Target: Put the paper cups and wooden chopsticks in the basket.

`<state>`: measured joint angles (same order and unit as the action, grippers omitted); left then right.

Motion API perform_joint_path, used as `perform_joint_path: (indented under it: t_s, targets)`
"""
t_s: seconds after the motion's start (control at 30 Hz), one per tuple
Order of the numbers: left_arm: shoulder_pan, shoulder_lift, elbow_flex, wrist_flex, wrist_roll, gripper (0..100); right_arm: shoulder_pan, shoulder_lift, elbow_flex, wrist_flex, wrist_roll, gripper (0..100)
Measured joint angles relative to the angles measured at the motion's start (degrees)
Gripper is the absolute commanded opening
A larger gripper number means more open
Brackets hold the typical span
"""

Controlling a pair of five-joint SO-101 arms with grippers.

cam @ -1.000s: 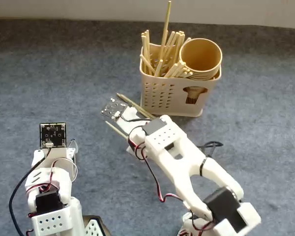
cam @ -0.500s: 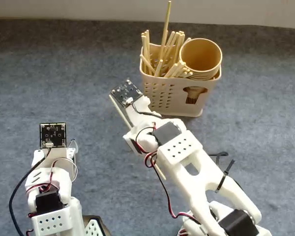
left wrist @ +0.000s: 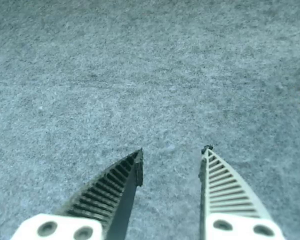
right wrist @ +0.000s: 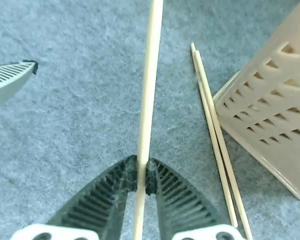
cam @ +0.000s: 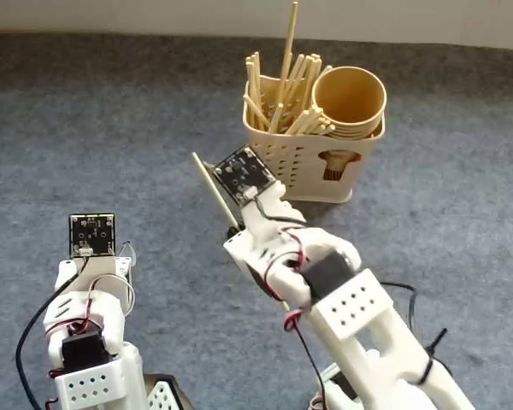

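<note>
The slim wooden chopstick (right wrist: 147,95) is pinched tight by the right gripper (right wrist: 142,172) at eight o'clock of the cream perforated basket (cam: 299,171). A loose pair of chopsticks (right wrist: 217,145) lies just beside that basket, so it seems three sticks are left to go. Inside, tan paper cups (cam: 349,102) and a bundle of sticks (cam: 278,94) already stand, while the left gripper (left wrist: 172,155) hangs spread over grey carpet (cam: 111,128).

Dark ribbed right pincer (right wrist: 142,167) on a pale-wood chopstick (right wrist: 149,75), cream hole-dotted basket (right wrist: 270,100) just beside it, mottled blue-grey carpet (right wrist: 65,125) beneath the pincer.
</note>
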<state>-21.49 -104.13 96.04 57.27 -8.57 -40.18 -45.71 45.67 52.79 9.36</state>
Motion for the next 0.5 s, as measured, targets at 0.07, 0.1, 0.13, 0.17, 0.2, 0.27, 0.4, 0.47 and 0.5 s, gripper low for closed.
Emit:
perform_joint_path:
  t_s: [0.07,0.1,0.13,0.17,0.2,0.27,0.4,0.47,0.5]
  targets:
    - [0.00,0.00,0.00,0.00,0.00,19,0.00,-4.04,2.02,-2.20,0.00,0.5]
    - [0.00,0.00,0.00,0.00,0.00,19,0.00,-5.89,2.81,-3.60,0.00,0.5]
    - [0.00,0.00,0.00,0.00,0.00,19,0.00,-7.91,4.04,-5.63,0.00,0.5]
    - [0.00,0.00,0.00,0.00,0.00,19,0.00,-10.02,5.27,-7.82,0.00,0.5]
    - [0.00,0.00,0.00,0.00,0.00,19,0.00,-11.78,6.42,-10.29,0.00,0.5]
    - [0.00,0.00,0.00,0.00,0.00,19,0.00,-15.38,9.41,-16.26,0.00,0.5]
    - [0.00,0.00,0.00,0.00,0.00,19,0.00,-20.57,15.56,-30.24,0.00,0.5]
    - [0.00,0.00,0.00,0.00,0.00,19,0.00,-21.63,17.85,-37.27,0.00,0.5]
    - [0.00,0.00,0.00,0.00,0.00,19,0.00,-21.89,18.64,-40.35,0.00,0.5]
